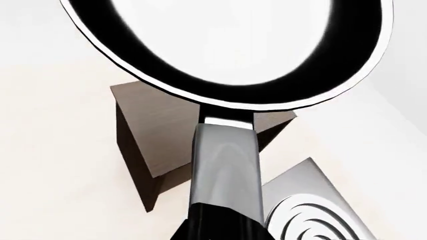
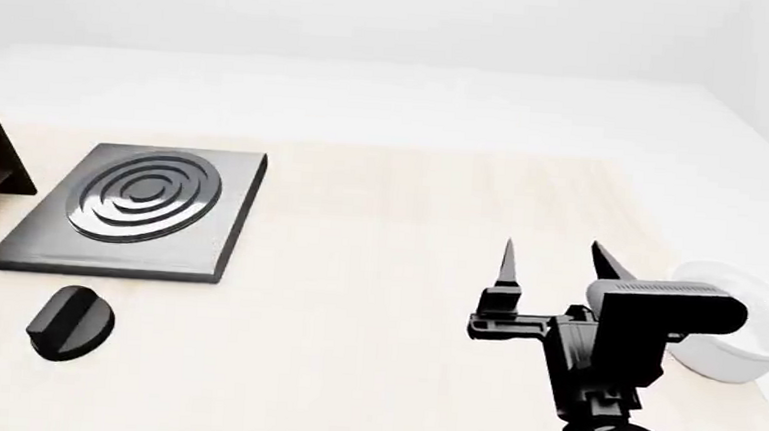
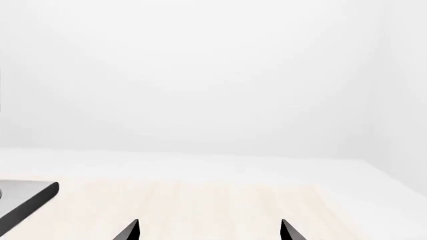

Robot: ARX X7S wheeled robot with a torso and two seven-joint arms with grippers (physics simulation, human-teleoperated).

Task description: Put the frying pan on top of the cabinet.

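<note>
While the glossy black frying pan (image 1: 227,50) hangs above the dark brown wooden cabinet (image 1: 157,135), its grey handle runs back toward the left wrist camera; the left gripper clamps it. Beside the cabinet lies the ringed grey stove plate (image 2: 137,210). The right gripper (image 2: 551,271) stands wide, empty.

Black frying pan (image 1: 227,55), dark brown cabinet (image 1: 167,135), grey ringed stove plate (image 2: 137,210), white bowl (image 2: 745,333).

Frying pan (image 1: 227,95) seen from its handle, above the cabinet (image 1: 160,135), stove plate (image 1: 313,205) just beside the cabinet
</note>
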